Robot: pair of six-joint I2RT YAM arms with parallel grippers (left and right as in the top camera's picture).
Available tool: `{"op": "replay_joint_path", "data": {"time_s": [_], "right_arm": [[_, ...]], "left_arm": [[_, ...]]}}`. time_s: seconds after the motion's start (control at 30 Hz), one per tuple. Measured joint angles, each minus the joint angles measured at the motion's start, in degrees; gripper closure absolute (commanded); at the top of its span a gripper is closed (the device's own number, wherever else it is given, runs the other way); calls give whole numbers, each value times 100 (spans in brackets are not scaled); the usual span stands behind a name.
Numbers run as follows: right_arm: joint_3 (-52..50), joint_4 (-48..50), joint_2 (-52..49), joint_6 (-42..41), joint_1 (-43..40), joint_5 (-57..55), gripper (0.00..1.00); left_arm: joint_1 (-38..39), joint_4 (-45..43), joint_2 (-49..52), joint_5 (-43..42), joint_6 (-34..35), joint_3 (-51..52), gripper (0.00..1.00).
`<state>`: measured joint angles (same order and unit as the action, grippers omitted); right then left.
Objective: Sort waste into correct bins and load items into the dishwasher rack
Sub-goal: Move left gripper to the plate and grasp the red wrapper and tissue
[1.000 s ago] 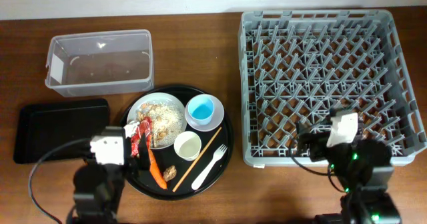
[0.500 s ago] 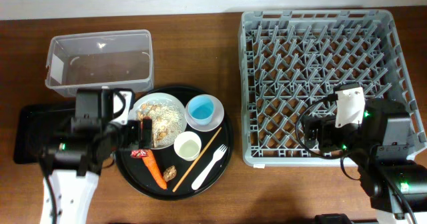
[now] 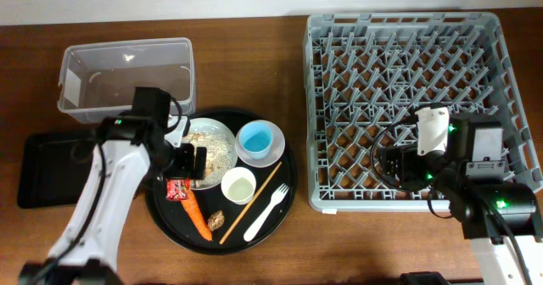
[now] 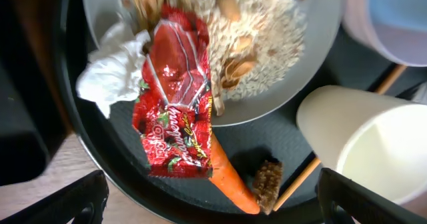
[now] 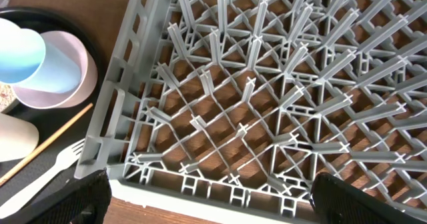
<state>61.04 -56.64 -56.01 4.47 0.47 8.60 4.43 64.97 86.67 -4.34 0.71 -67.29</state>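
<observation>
The red wrapper (image 4: 177, 97) lies over the plate's (image 4: 313, 51) left rim, with the white wad (image 4: 110, 77) beside it and beige scraps (image 4: 260, 24) on the plate. The carrot (image 4: 230, 181) and brown lump (image 4: 267, 184) lie on the round black tray. My left gripper (image 3: 188, 162) is open and empty, hovering over the wrapper (image 3: 178, 188). My right gripper (image 3: 394, 166) is open and empty above the front left of the dishwasher rack (image 3: 416, 107). The pale-blue cup (image 3: 254, 138) sits in the white bowl (image 3: 273, 154). The white cup (image 3: 238, 185), chopstick (image 3: 252, 202) and fork (image 3: 265, 211) are on the round tray.
The clear tub (image 3: 127, 77) stands at the back left. The shallow black tray (image 3: 51, 166) lies left of the round black tray (image 3: 280, 192). The rack's near wall (image 5: 200, 184) is under my right gripper (image 5: 210, 201).
My left arm has come down near the plate and now hovers over the wrapper. My right arm has turned in place over the rack's front.
</observation>
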Motion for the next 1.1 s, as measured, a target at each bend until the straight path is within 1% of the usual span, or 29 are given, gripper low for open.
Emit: {"op": "replay_joint_path", "data": {"time_s": [0.13,0.37,0.4,0.47,0.53,0.6,0.8,0.97,1.03,1.1], "right_arm": [[0,-2,0,-4,0,0,1],[0,-4,0,0,0,0,1],[0,-7,0,0,0,0,1],[0,-17,0,0,0,0,1],[0,-20,0,0,0,0,1],[0,-20,0,0,0,0,1],[0,-42,0,0,0,0,1],[0,-44,0,2,0,0,1],[0,-44,0,2,0,0,2],[0,-44,0,0,0,0,1]], "left_arm": [[0,-52,483,0,44,0,2],[20,-546,968,-9,63,0,11],[44,-680,968,-15,66,0,16],[105,-863,968,-20,85,0,19],[170,-1067,968,-20,81,-2,24],[229,-1259,968,-17,81,-2,27],[302,-1451,999,11,85,-2,28],[302,-1517,1248,155,85,-2,31],[302,-1552,1370,179,85,-2,37],[302,-1587,1423,275,85,-2,46]]}}
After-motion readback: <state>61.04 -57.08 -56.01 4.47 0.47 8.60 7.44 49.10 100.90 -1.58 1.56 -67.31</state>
